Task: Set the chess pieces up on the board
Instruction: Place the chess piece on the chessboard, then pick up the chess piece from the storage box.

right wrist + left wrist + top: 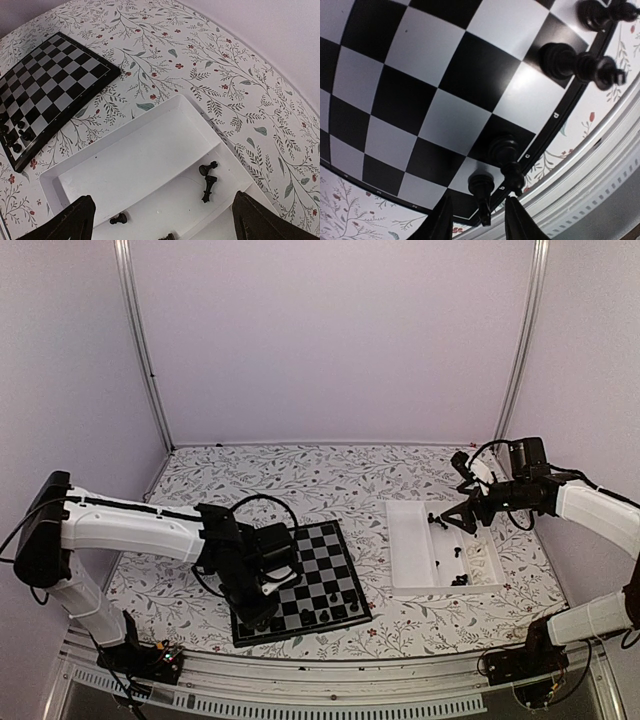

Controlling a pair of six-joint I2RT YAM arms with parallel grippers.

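The board lies left of centre, with several black chess pieces along its near edge. My left gripper hangs over the board's near left corner. In the left wrist view its fingers stand apart on either side of a small black piece that stands on the board; gaps show on both sides. Another piece stands beside it and a taller one further along. My right gripper is wide open and empty above the white tray, where loose black pieces lie.
The white compartmented tray sits right of centre with a few black pieces in its middle compartment. A floral cloth covers the table. The metal front rail runs just past the board's near edge. The board also shows in the right wrist view.
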